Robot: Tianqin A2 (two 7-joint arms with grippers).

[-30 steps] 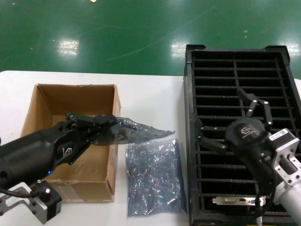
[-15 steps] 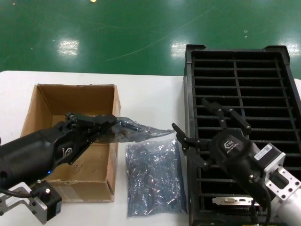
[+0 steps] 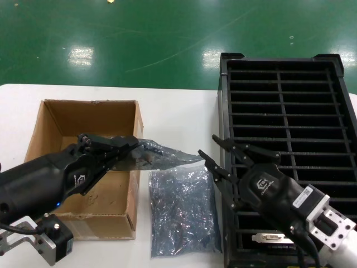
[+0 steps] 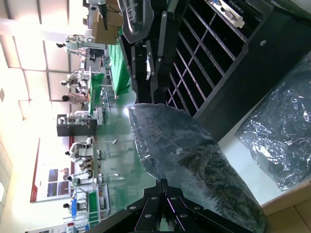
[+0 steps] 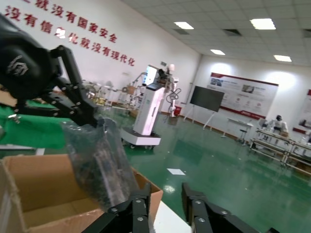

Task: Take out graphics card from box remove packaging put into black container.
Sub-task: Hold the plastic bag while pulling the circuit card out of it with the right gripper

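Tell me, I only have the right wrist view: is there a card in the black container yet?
Observer: Yes, one graphics card sits in the nearest slot of the black container.
Operator: Anything lying near my gripper?
Observer: A loose bag lies flat on the table between the box and the container.
Operator: Where is my gripper?
Observer: The right gripper, closing, is at the container's left wall, near the packaging held by the left gripper.
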